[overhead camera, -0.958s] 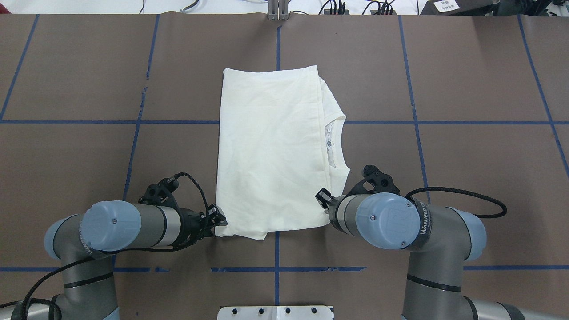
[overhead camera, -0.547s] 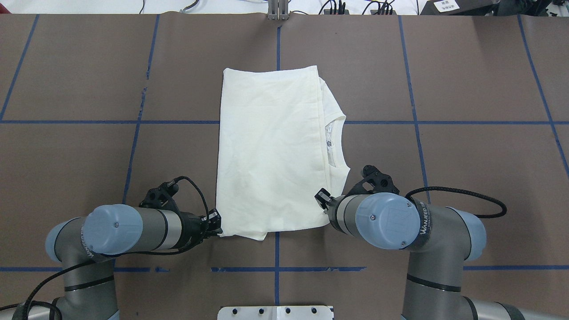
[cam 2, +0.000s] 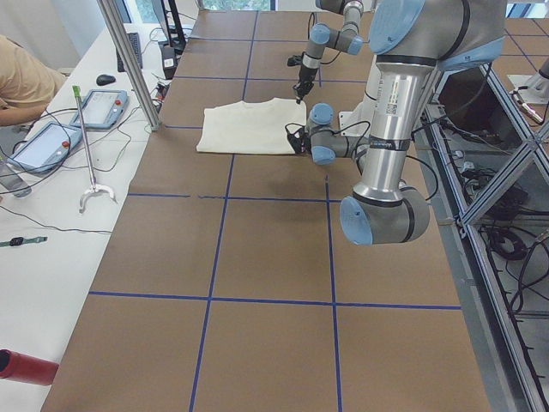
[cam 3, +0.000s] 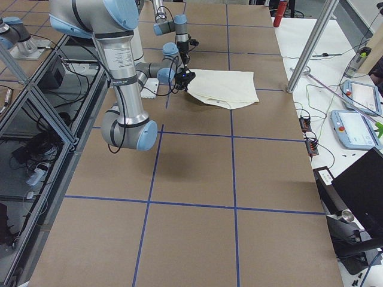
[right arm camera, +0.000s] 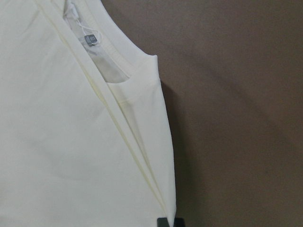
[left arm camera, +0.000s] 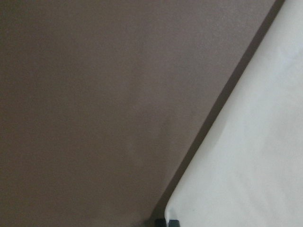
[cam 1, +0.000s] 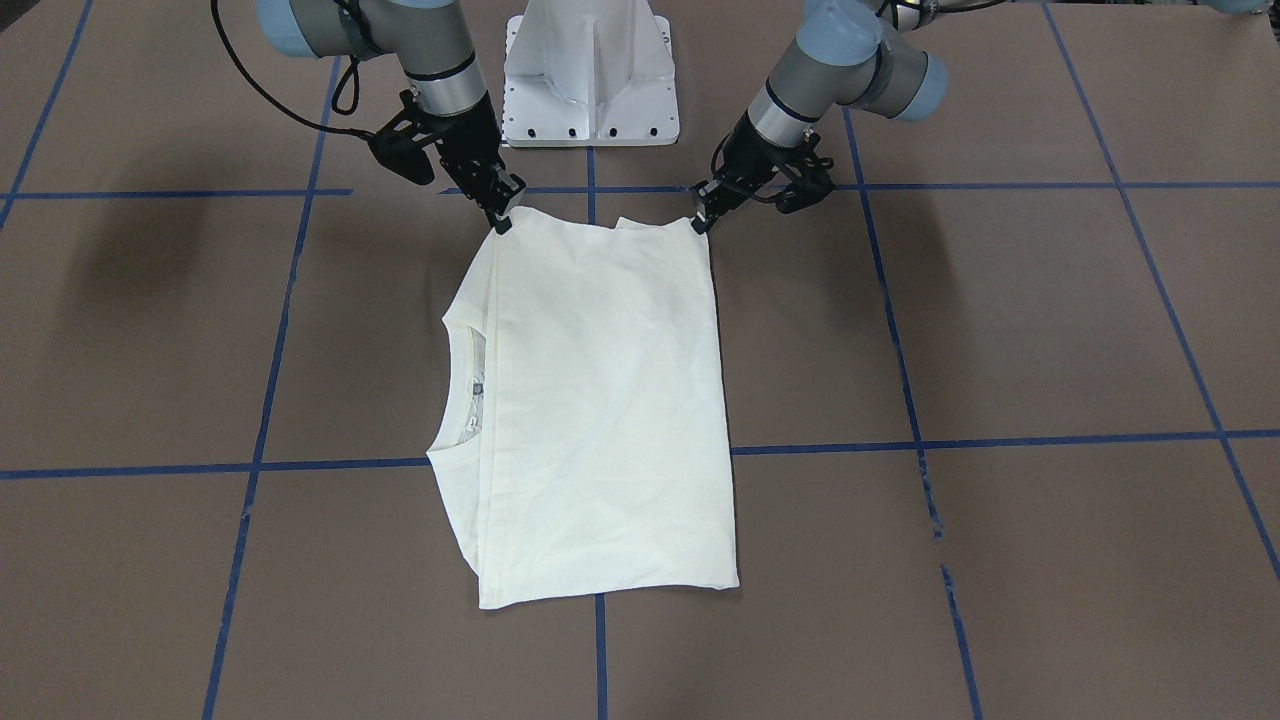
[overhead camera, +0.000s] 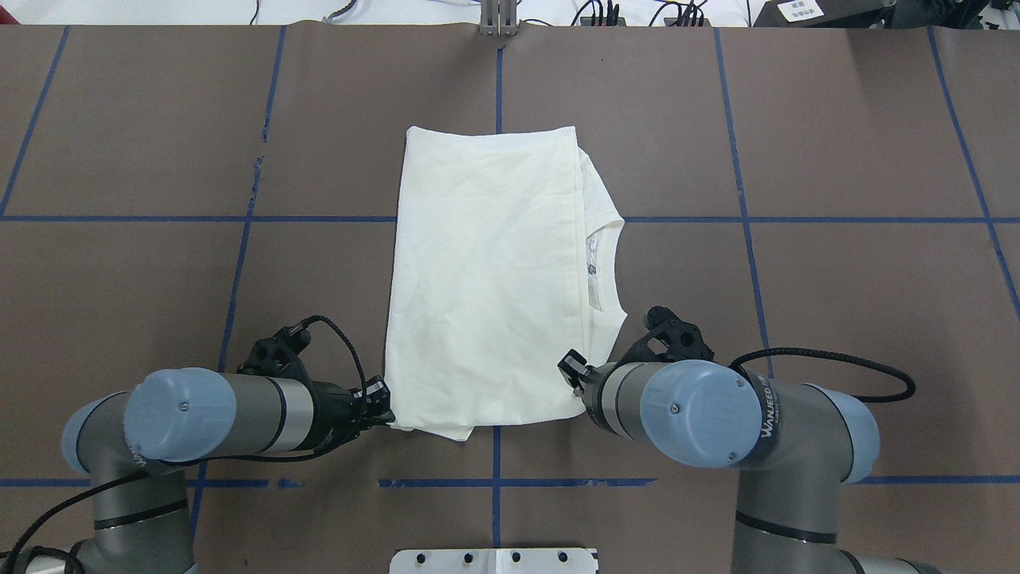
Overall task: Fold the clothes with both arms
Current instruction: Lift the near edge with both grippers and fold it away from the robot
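My left gripper (overhead camera: 389,413) was pinched shut on one near corner of the cream T-shirt (overhead camera: 486,271). My right gripper (overhead camera: 574,383) was pinched shut on the other near corner. In my wrist views I saw the black fingertips (right arm camera: 163,222) close together at the bottom, with the cloth edge right at them. Both grippers were low, just over the brown bench (overhead camera: 837,319).

The T-shirt lay between my grippers and ran straight away from them. It was folded into a long shape with the plain side up. The edge by my grippers looked lifted a little off the bench, and one side view showed a dark shadow under it. The rest lay flat.

The ribbed collar (overhead camera: 607,267) stuck out from under the folded top layer. It was on the right gripper's side and a bit farther out than that gripper. Inside the collar was a small grey label (right arm camera: 90,39). The side of the T-shirt by my left gripper was one straight edge.

Blue tape lines (overhead camera: 741,219) crossed the bench. One ran under the T-shirt, out past both grippers. Another ran across closer to me than the grippers. The white pedestal base (cam 1: 590,70) stood behind both grippers, midway between them.
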Robot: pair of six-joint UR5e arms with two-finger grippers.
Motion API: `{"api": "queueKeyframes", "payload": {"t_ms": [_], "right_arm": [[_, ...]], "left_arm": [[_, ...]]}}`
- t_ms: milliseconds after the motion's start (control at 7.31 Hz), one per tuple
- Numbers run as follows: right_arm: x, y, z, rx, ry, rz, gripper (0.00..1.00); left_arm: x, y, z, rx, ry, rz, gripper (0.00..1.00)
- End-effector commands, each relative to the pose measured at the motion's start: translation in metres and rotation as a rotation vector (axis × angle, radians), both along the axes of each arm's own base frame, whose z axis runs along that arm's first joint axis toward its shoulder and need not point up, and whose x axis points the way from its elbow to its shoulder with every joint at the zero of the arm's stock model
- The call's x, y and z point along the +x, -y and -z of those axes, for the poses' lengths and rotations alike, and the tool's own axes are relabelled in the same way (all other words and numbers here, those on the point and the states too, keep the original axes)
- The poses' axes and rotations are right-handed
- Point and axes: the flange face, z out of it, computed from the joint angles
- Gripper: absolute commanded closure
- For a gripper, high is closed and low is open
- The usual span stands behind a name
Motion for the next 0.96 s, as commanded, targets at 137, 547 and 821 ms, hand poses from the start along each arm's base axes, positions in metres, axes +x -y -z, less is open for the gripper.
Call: {"api": "queueKeyframes", "payload": {"t_ms": [137, 547, 821], "right_arm": [[0.091, -0.045, 0.04, 0.027, 0.139, 0.045, 1.0], [0.118, 0.019, 0.039, 0.045, 0.124, -0.088, 1.0], [0.11, 0.076, 0.035, 0.071, 0.08, -0.117, 1.0]], "left_arm": [[-0.078, -0.028, 0.054, 0.025, -0.134, -0.044, 1.0], [-0.078, 0.07, 0.121, 0.063, -0.168, 0.125, 1.0], [-0.035, 0.157, 0.151, 0.12, -0.072, 0.192, 1.0]]}}
